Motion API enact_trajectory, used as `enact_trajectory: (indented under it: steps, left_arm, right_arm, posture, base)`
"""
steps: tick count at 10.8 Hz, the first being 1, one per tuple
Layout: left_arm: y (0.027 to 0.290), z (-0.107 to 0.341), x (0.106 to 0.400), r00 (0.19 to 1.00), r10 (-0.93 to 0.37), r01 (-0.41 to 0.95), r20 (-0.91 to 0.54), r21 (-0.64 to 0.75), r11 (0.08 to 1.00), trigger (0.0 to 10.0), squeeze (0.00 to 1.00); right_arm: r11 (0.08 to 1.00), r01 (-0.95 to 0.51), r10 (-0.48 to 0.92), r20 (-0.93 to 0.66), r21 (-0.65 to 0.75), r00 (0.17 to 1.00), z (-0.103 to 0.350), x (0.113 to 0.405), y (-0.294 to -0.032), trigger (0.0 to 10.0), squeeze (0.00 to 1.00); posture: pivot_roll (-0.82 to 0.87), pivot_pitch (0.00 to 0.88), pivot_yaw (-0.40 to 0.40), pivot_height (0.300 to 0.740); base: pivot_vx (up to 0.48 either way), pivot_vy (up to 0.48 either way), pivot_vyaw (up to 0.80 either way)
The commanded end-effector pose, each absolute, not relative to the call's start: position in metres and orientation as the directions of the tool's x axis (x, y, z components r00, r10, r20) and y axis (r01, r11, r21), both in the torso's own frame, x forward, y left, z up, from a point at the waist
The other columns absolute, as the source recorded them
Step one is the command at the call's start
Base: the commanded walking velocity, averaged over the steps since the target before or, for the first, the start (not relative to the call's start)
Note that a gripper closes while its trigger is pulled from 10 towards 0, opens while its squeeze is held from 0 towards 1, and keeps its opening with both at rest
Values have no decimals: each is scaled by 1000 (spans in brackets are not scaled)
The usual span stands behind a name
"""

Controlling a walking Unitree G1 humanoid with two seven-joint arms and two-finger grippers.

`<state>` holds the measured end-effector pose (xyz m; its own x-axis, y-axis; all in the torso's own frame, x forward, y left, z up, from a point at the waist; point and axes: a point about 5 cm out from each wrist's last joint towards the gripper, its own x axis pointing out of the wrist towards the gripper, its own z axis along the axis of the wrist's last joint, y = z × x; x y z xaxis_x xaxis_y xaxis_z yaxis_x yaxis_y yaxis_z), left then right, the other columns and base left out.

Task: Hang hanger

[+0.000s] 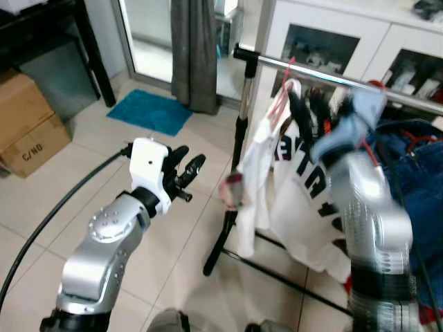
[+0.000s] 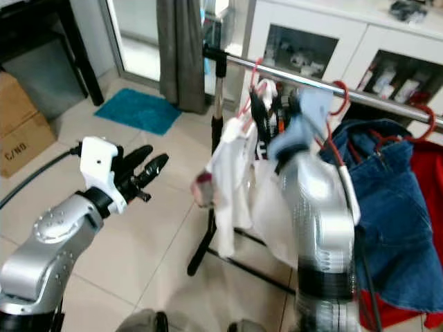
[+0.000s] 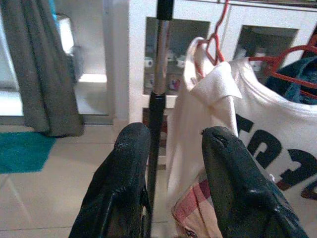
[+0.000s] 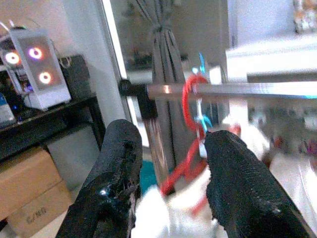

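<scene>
Head views: the right pincer (image 2: 266, 111) reaches up beside the red wire hanger (image 2: 257, 86) hooked on the silver metal rail (image 2: 304, 81), white lettered T-shirt (image 1: 297, 200) below. The left pincer (image 1: 188, 169) hovers apart. Left wrist view: fingers spread. Right wrist view: fingers spread, short of the hanger's hook.

rail (image 1: 325, 75) crowded with clothes, floor (image 1: 104, 149) open

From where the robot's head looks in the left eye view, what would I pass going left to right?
Cardboard box → teal mat → left gripper → rack's upright pole → white lettered shirt → right arm → blue denim garment.
</scene>
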<state>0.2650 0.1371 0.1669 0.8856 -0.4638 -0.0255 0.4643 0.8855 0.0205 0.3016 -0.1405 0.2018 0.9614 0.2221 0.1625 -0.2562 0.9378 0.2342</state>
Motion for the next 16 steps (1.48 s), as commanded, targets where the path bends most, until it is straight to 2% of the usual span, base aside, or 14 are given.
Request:
enact_trajectory:
  steps: [1,3,7,11,13,15,16]
  left_arm:
    - [136,166,265,894,-448,449,-27,45,893,10000,0]
    - [136,165,268,909,-417,418,-22,53,907,10000,0]
    - [134,164,269,903,-429,429,-22,86,899,10000,0]
    - [135,167,269,909,-416,415,10,68,907,10000,0]
    - [133,167,268,903,-431,429,11,67,901,10000,0]
    - [131,164,267,894,-448,447,-7,80,891,10000,0]
    - [130,164,267,892,-451,451,-10,81,889,10000,0]
  right_arm:
    - [943,-232,200,151,240,968,200,295,-141,10000,0]
    - [945,-202,188,77,258,979,180,275,-132,10000,0]
    - [953,-188,177,66,238,982,178,272,-125,10000,0]
    - [964,-135,134,20,229,991,170,271,-128,10000,0]
    - [973,-95,95,10,209,995,167,269,-133,10000,0]
    - [983,-55,53,15,174,998,168,269,-138,10000,0]
    - [982,-34,31,18,184,999,168,270,-140,10000,0]
  posture:
    - [61,52,-19,740]
    - [62,47,-19,740]
    - [68,39,-25,740]
    - [67,44,-31,740]
    - [64,45,-28,740]
    - [61,49,-22,740]
    - [61,49,-22,740]
  base:
    - [0,0,0]
    - [0,-480,0]
    - [0,-480,0]
    - [0,0,0]
    - [292,0,0]
    - [311,0,800]
    - [311,0,0]
